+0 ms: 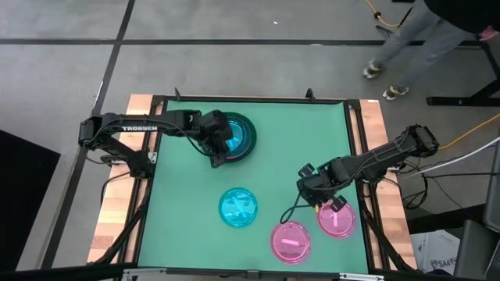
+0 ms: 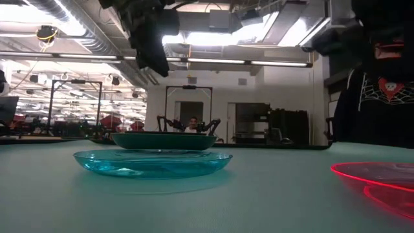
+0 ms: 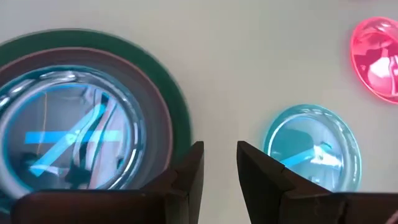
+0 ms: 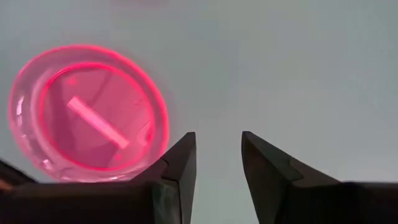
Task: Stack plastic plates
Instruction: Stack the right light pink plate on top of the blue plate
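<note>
A stack stands near the table's far side: a dark green plate [image 1: 248, 140] with a grey-looking rim inside it [image 3: 163, 118] and a translucent cyan plate [image 3: 74, 134] on top. My left gripper [image 1: 216, 158] [image 3: 219, 163] hovers open above the stack's near-left edge, touching nothing. A second cyan plate [image 1: 238, 208] [image 2: 152, 162] lies flat mid-table. Two translucent pink plates [image 1: 291, 242] [image 1: 337, 219] lie near the right near corner. My right gripper [image 1: 316, 195] [image 4: 217, 155] hangs open just beside the pink plate [image 4: 90, 112], above bare mat.
The green mat [image 1: 187, 211] has bare room at its left and far right. Raised wooden edges [image 1: 117, 211] flank the table. A person [image 1: 422, 39] walks on the floor beyond the far right corner. The low view shows the green plate [image 2: 163, 140] behind the cyan one.
</note>
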{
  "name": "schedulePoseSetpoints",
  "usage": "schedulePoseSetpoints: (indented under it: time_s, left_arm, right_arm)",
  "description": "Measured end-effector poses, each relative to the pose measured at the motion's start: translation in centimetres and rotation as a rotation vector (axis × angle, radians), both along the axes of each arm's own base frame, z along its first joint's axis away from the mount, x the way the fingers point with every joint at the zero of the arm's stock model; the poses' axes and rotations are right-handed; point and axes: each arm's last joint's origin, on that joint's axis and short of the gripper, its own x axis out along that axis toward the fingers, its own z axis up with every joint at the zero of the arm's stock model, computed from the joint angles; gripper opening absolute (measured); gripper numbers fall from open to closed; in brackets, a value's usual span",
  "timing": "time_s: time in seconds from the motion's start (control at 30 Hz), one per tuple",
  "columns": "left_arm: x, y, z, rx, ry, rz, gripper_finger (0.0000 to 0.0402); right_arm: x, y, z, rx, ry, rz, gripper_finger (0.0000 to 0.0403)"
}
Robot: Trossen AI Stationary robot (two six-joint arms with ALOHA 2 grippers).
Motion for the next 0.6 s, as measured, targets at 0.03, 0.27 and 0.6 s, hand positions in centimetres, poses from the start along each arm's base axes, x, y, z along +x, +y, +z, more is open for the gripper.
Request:
schedulePoseSetpoints:
  time_s: [0.03,0.27,0.6]
  left_arm:
    - [0.1,-0.2,0.0,0.001,-0.004,-0.007,0.0089]
    - [0.3,-0.9,0.0,0.054,0.000,-0.002,0.0089]
    - [0.3,-0.9,0.0,0.051,0.002,0.023,0.0089]
  right_arm:
    - [-0.2,0.0,-0.6,0.009,0.021,0.002,0.0117]
    - [-2.0,-0.5,-4.5,0.034,0.158,0.007,0.0117]
    - [-4.1,-1.0,-8.8,0.101,0.232,0.006,0.0117]
